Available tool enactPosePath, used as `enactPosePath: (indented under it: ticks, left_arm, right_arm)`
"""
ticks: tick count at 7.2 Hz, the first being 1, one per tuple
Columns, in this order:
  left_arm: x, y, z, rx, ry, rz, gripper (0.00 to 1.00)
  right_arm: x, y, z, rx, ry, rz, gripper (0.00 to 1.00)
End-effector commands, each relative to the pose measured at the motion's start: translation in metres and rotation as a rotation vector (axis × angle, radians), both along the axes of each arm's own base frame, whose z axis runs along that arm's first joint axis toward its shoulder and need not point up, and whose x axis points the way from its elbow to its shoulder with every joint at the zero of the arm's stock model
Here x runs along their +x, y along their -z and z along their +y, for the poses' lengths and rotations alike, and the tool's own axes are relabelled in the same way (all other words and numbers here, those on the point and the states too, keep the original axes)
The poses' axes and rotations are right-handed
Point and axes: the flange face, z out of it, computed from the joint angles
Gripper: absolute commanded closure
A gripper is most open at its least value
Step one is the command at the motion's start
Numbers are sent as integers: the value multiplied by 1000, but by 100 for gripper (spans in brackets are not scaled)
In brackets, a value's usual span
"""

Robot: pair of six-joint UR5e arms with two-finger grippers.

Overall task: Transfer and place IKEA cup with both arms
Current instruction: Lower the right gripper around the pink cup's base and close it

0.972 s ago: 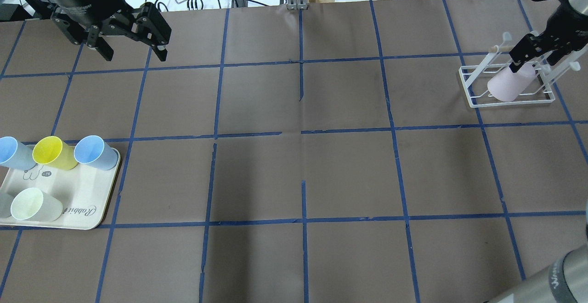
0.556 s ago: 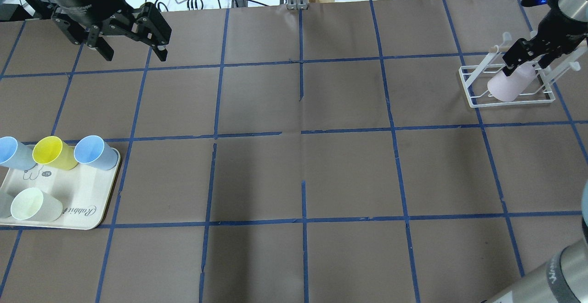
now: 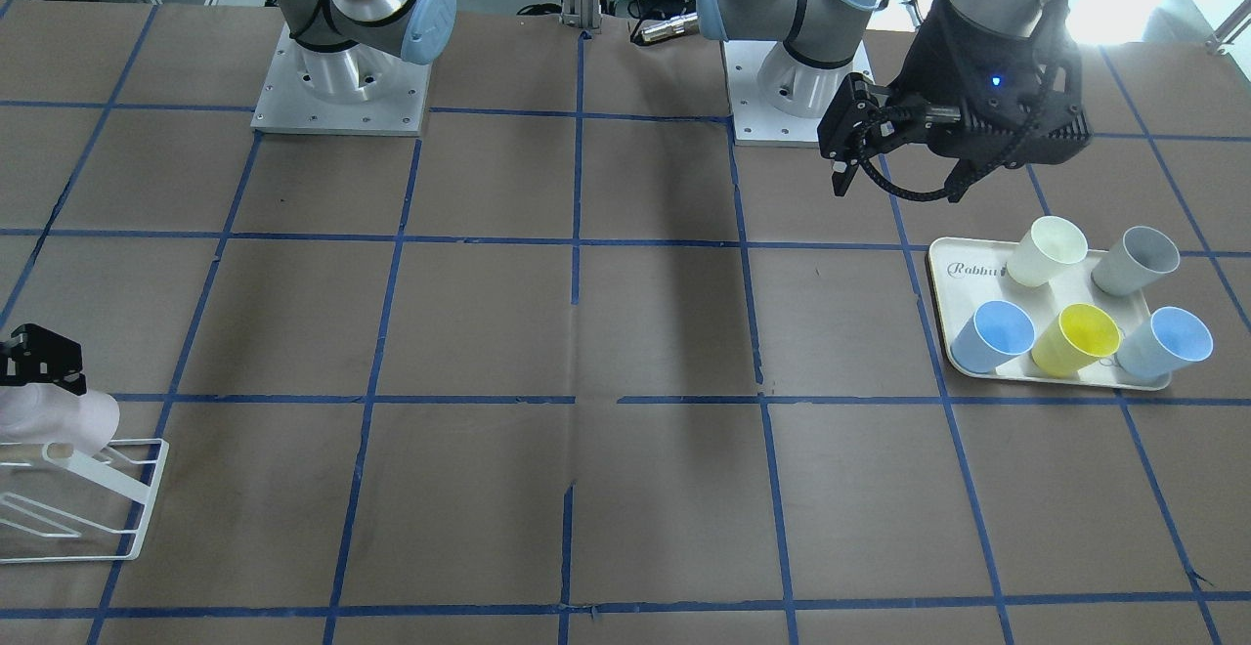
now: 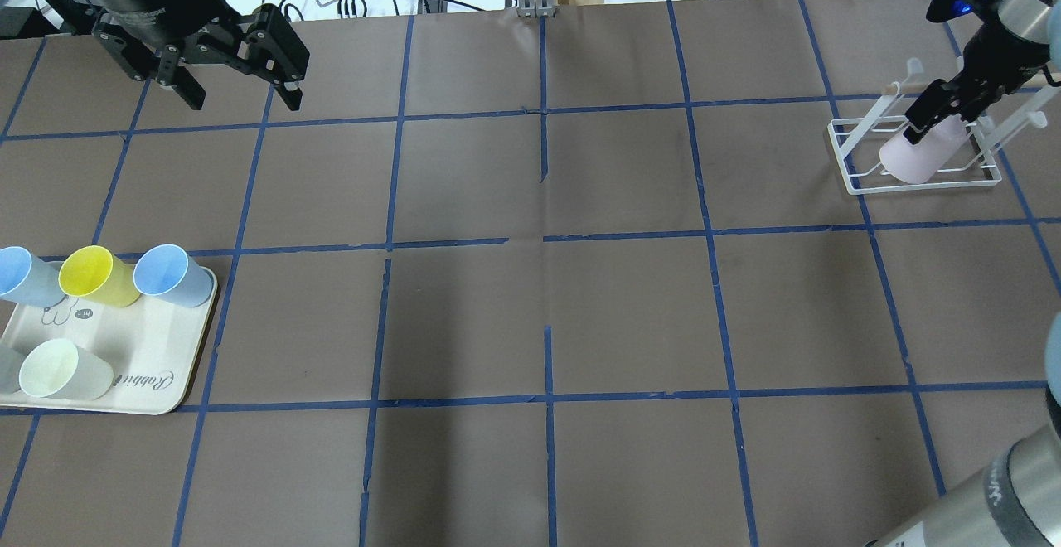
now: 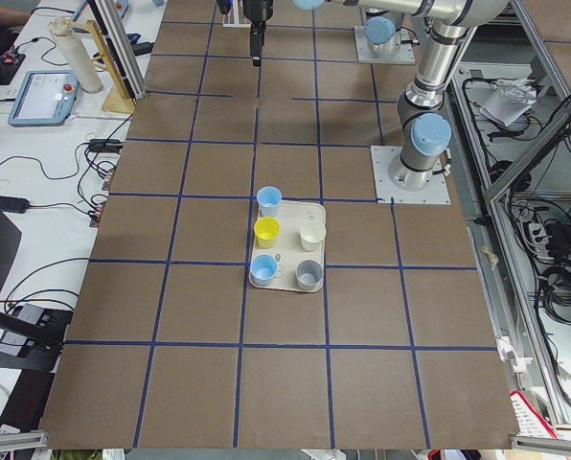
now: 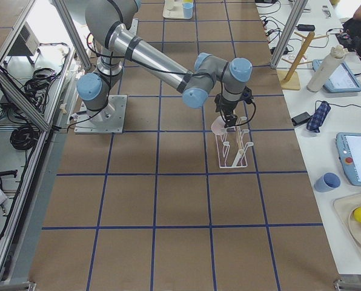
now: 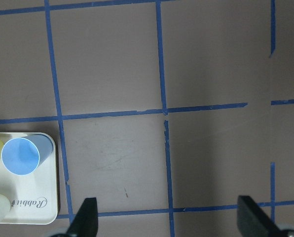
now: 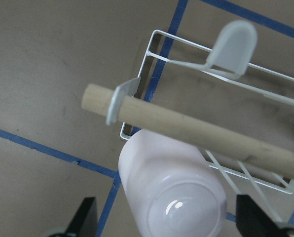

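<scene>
The pale pink IKEA cup (image 4: pixel 918 153) lies tilted, mouth down, on a peg of a white wire rack (image 4: pixel 862 182) at the table's right. It also shows in the front view (image 3: pixel 59 415) and the right wrist view (image 8: pixel 171 197), base toward the camera. My right gripper (image 4: pixel 941 120) is open, with a finger (image 8: pixel 85 219) on each side of the cup's base and a gap to the cup. My left gripper (image 4: pixel 244 98) is open and empty, hovering over the far left of the table.
A cream tray (image 4: pixel 149 348) at the left holds a yellow cup (image 4: pixel 95 275), two light blue cups (image 4: pixel 170 275), a cream-white cup (image 4: pixel 58 369) and a grey cup (image 3: pixel 1134 259). The rack has a wooden bar (image 8: pixel 196 131). Cables and clutter lie beyond the far edge.
My right gripper has moved down and in along the pink cup, its fingers now beside the cup's base. The left arm and the tray cups have not moved.
</scene>
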Motion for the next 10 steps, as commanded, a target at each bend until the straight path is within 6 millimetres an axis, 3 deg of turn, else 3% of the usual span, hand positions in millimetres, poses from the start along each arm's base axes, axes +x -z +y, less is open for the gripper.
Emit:
enactPosePath:
  ticks: [1, 3, 4, 6, 9, 10]
  left_arm:
    - [0, 0, 0, 0, 0, -1, 0]
    - [0, 0, 0, 0, 0, -2, 0]
    - [1, 0, 0, 0, -2, -1, 0]
    - [0, 0, 0, 0, 0, -1, 0]
    - [0, 0, 0, 0, 1, -1, 0]
    - [0, 0, 0, 0, 2, 1, 0]
  right_arm:
    - [-1, 8, -1, 9, -7, -4, 0]
    - [-2, 17, -5, 13, -5, -6, 3]
    - [-2, 18, -5, 15, 1, -7, 15]
    - [-3, 17, -6, 10, -2, -5, 47]
    - [-1, -1, -2, -7, -2, -5, 70]
    - [-2, -5, -2, -12, -2, -3, 71]
